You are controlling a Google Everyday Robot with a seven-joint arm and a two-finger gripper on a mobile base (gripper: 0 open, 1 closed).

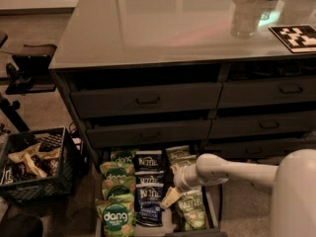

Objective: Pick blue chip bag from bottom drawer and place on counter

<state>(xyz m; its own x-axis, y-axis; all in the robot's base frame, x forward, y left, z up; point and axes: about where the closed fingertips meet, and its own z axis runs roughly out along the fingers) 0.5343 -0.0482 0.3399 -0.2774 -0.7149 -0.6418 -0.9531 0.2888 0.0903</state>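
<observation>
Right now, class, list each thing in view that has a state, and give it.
bottom drawer: pulled open, bags inside.
blue chip bags: three, lying in the drawer.
gripper: low over the drawer, beside the blue bags.
counter: no bag on it yet.
crate: on the floor, holding packets.

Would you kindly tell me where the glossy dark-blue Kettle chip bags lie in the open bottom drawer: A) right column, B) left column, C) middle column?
C: the glossy dark-blue Kettle chip bags lie between bright green dang bags and pale olive bags, the gripper low beside them.
</observation>
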